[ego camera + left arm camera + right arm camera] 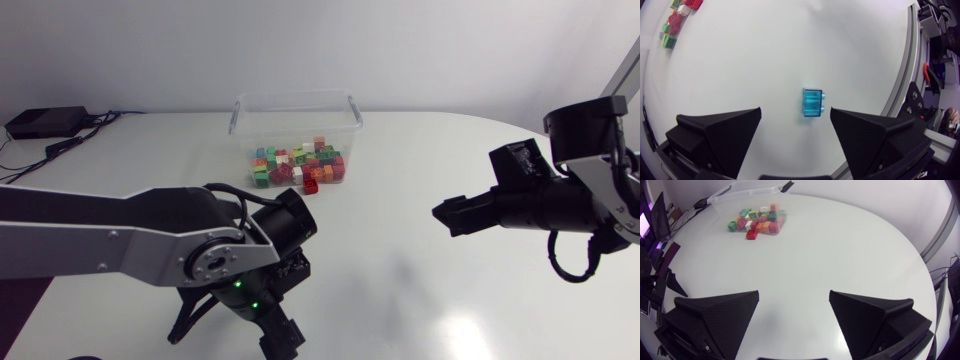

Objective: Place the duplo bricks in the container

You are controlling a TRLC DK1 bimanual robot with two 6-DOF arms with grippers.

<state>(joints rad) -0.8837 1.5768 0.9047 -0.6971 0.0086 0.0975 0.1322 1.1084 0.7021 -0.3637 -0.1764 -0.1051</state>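
The silver-grey left arm (110,240) comes in low across the white table (420,290), and its matte black left gripper (280,340) hangs over the near edge. In its wrist view the left gripper (795,111) has its jaws spread wide. A translucent blue duplo brick (812,102) lies on the table between the two fingers, apart from both. The brick rests on its side. Its long axis runs straight ahead of the gripper, along the fingers, and its two studs point sideways toward the table's metal edge rail (905,75).

Toward the far middle of the table stands the clear plastic container (295,108) with a heap of small coloured bricks (298,165) in it. A lone red brick (311,185) sits at the heap's front corner; whether it is inside the wall I cannot tell.

The right arm (585,195) is held above the table, well apart from the container. The right gripper (794,294) has its jaws parted, with only bare table between them.
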